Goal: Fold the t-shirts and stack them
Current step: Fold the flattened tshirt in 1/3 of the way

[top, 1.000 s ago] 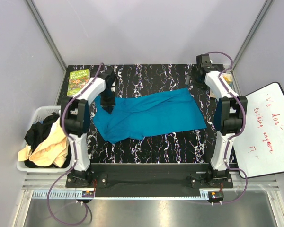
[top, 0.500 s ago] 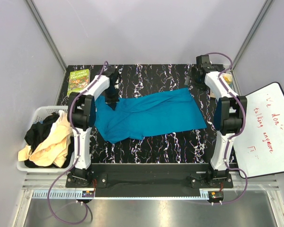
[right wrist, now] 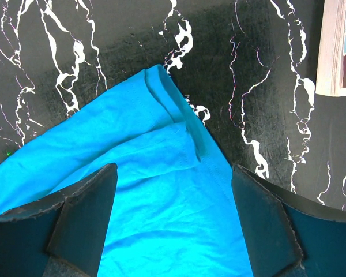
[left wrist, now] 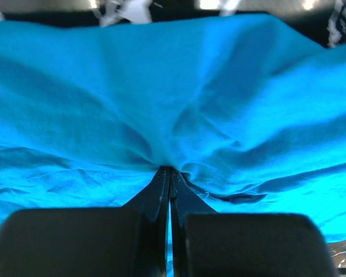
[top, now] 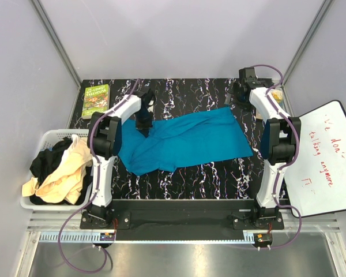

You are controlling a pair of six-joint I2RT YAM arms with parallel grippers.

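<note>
Across the middle of the black marbled table (top: pixel 190 179) a teal t-shirt (top: pixel 184 141) lies spread out and rumpled, its long side running from near left toward far right. At its far left edge the left gripper (top: pixel 144 128) is down on the cloth with its jaws pressed together. The left wrist view shows the two dark fingers (left wrist: pixel 154 196) meeting on a pinched ridge of teal fabric, with creases fanning out from that spot. Over the shirt's far right corner the right gripper (top: pixel 237 97) stands with its jaws wide apart, gripping nothing. From its wrist camera the hemmed corner lies on the table below the gap between the fingers (right wrist: pixel 86 213), and whether the tips touch the cloth cannot be told. Left of the table, beside the left arm, a white slatted basket (top: pixel 46 137) holds a black t-shirt (top: pixel 46 161) and cream t-shirts (top: pixel 60 179) in a loose heap. A green book (top: pixel 96 99) lies at the table's far left corner, apart from the teal shirt, and a second book (top: pixel 275 94) lies at the far right corner near the right gripper. A whiteboard (top: pixel 326 156) with red writing sits to the right of the table.
</note>
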